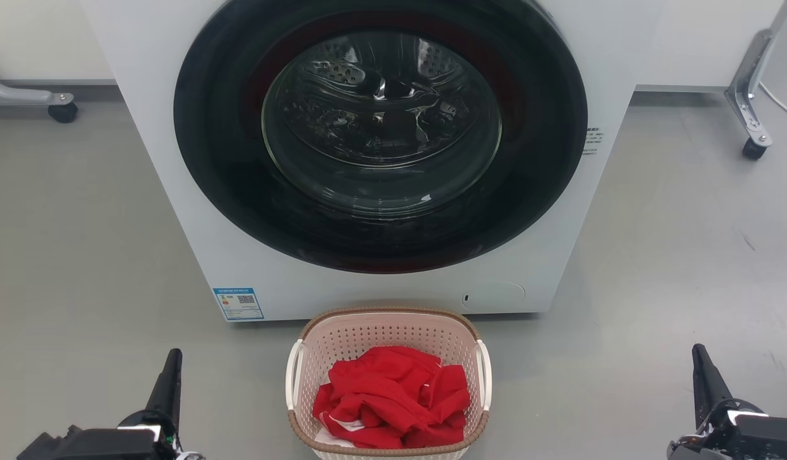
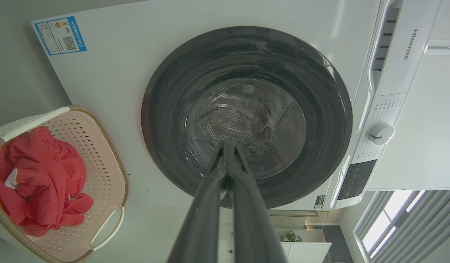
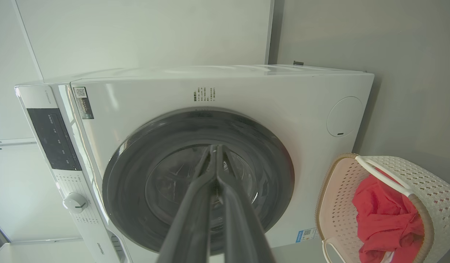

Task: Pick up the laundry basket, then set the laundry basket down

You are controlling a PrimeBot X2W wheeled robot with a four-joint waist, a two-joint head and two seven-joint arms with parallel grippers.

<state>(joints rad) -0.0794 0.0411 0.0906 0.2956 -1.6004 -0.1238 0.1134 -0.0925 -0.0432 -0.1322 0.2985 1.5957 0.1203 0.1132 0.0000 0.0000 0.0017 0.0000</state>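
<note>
My left pincer (image 1: 171, 374) and right pincer (image 1: 704, 370) are clenched on nothing, with the basket (image 1: 388, 312) between them on the floor (image 1: 80, 255); it looks light and stiffish, so I'd take its white handles (image 1: 294, 374).

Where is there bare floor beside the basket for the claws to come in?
Bare grey floor lies on both sides: between the left claw and the laundry basket, and between the basket and the right claw. It is tight behind, where the far rim sits close to the washing machine.
</note>
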